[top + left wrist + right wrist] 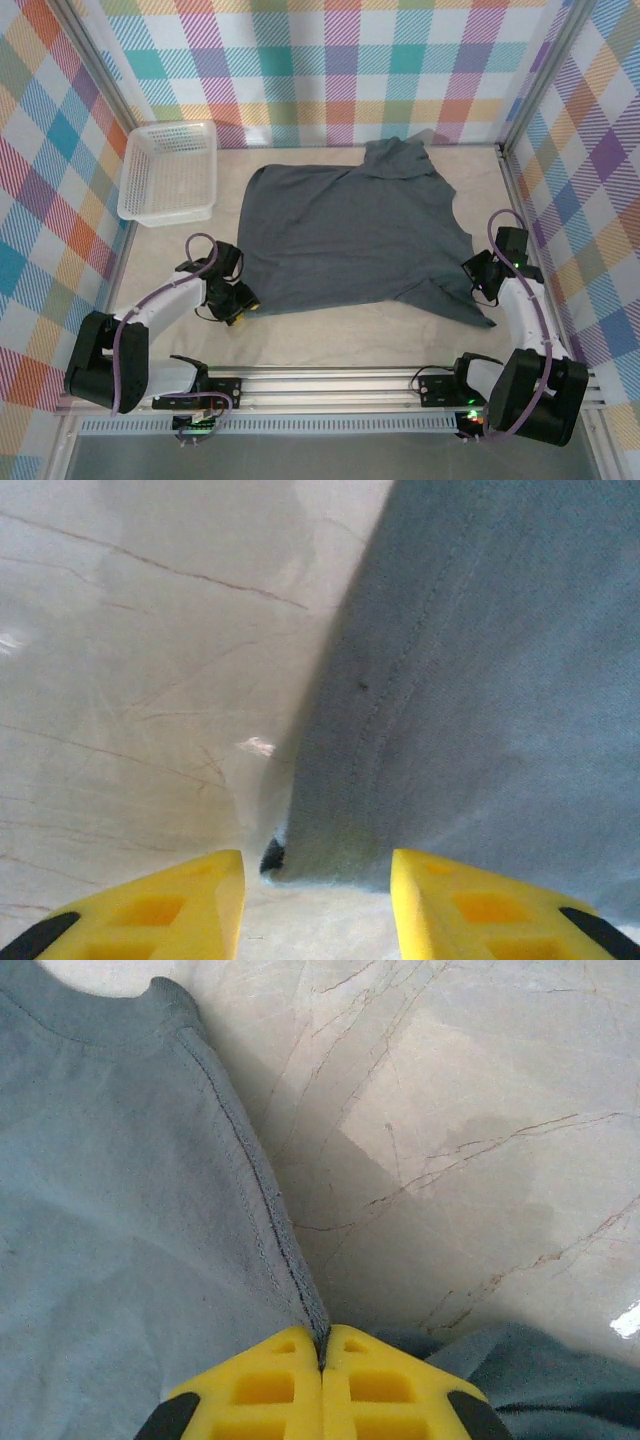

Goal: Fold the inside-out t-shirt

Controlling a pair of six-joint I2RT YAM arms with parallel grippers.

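Pinching the t-shirt (pixel 340 235), spread across the worktop (pixel 330 340), by its right edge seam, the right hand (pixel 322 1345) anchors it; the left hand (pixel 315 865), part-open, straddles the near-left corner, seemingly readying a grip.

This was a lab-style robot test cell: plaid walls (pixel 330 70) on aluminium posts (pixel 100 75) boxed a marble-patterned desk (pixel 340 335), with the left arm (pixel 165 305) and right arm (pixel 528 315) bolted to a rail (pixel 330 385).
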